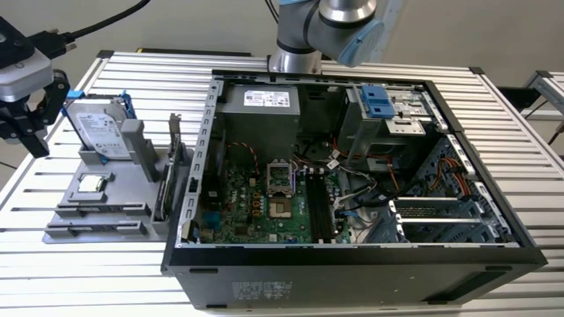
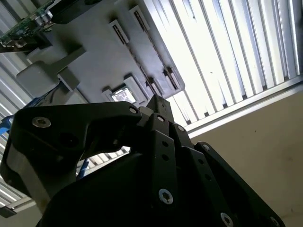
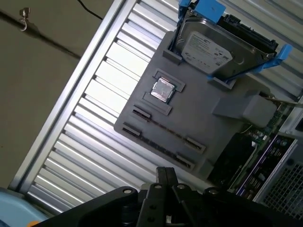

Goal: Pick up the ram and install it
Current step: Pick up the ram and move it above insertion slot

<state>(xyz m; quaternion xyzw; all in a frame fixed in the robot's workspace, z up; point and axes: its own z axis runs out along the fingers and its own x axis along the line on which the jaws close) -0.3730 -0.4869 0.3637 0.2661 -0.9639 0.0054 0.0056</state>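
Apparently standing on edge, the ram occupies a slot along the front of the grey holder, toward the exterior view's lower left, with its long axis parallel to that edge. We see the fingers of the gripper pressed together, holding nothing, and well apart from the ram. The holder also carries a hard drive, a processor chip and an expansion card. The open computer case stands just beside it.
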